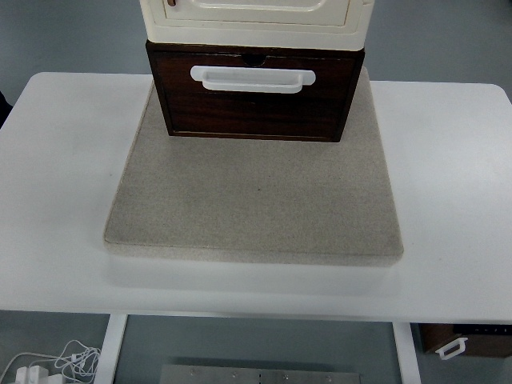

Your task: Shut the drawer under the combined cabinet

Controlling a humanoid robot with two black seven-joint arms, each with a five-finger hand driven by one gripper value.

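A dark brown wooden drawer (254, 100) with a white handle (252, 78) sits at the bottom of the combined cabinet, under a cream upper unit (256, 20). The drawer front stands about level with the cabinet's frame; I cannot tell whether a small gap is left. The cabinet rests at the far end of a grey felt mat (254, 200). Neither of my hands shows in the top view.
The mat lies on a white table (64, 200). Below the table's near edge are white cables (56, 364) on the floor at left and a brown box with a white handle (464, 340) at right.
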